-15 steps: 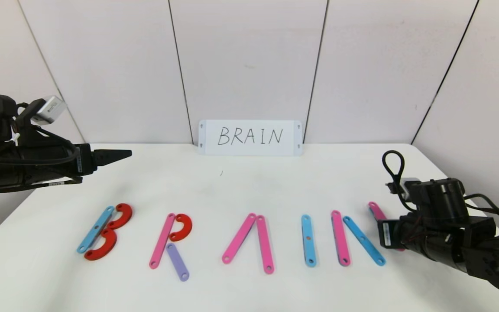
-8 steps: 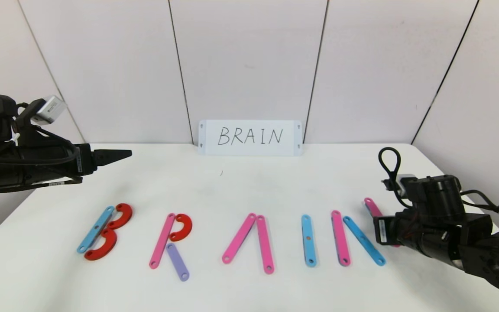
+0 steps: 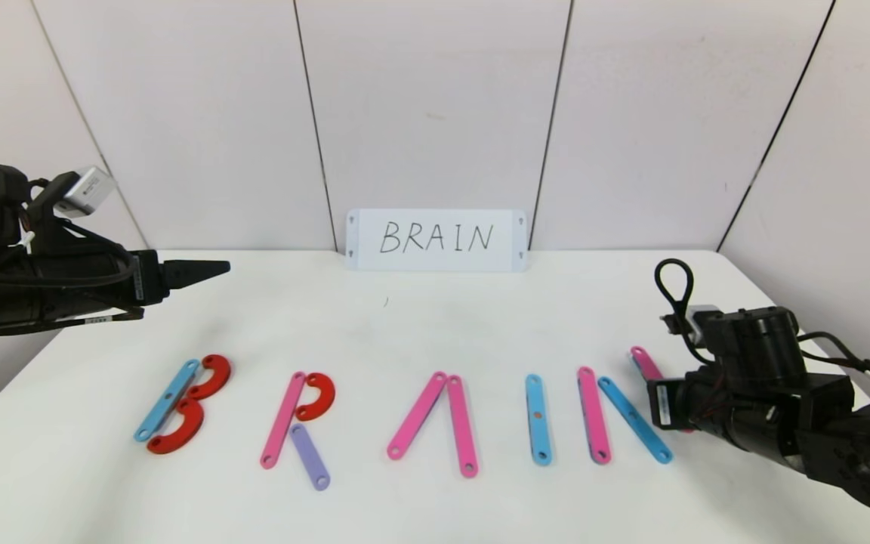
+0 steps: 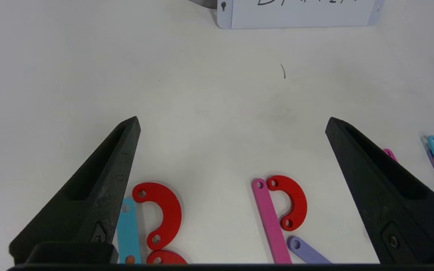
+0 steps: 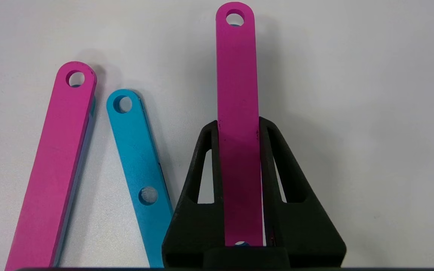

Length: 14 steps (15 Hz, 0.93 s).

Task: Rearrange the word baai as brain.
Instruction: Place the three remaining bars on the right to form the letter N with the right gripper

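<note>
Word: the word [image 3: 405,415] lies in a row across the lower half of the head view, flat on the white table [image 3: 435,325].
B: a blue strip [image 3: 167,400] with two red curves [image 3: 195,404] touching its right side, at lower left.
R: a pink strip [image 3: 282,419], a red curve [image 3: 317,396] at its top and a purple strip [image 3: 310,456] slanting down to the right.
A: two pink strips [image 3: 439,423] meeting at the top, centre of the row.
I: one upright blue strip [image 3: 538,418].
N: a pink upright [image 3: 593,414], a blue diagonal [image 3: 633,419] just beside it, and a last pink strip [image 5: 238,124] at the right end, mostly hidden by the arm in the head view.
Right gripper: the right gripper [image 5: 238,126] sits low at the right of the head view, its fingers [image 5: 268,130] closed against both edges of the last pink strip.
Left gripper: the left gripper [image 4: 232,124] hangs at the left edge, above the table behind the B, fingers spread wide and holding nothing.
Card: a white card [image 3: 436,239] reading BRAIN stands against the wall at upper centre.
</note>
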{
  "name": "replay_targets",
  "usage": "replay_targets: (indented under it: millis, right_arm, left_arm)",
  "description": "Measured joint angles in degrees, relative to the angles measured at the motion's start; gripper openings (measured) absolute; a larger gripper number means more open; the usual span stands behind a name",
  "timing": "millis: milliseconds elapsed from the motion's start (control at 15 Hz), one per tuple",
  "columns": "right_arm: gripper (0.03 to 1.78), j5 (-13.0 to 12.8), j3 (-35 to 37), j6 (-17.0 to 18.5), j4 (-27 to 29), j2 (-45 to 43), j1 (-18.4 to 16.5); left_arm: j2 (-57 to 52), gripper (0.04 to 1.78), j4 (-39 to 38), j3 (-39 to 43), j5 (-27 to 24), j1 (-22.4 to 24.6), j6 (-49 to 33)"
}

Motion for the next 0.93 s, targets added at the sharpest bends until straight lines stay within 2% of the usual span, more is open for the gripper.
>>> replay_targets:
  millis: [933]
  right_arm:
    - [0.30, 0.00, 0.30, 0.52, 0.00, 1.05, 0.79]
  left_arm:
    - [0.00, 1.73, 0.00, 0.02, 0.00, 0.02, 0.00]
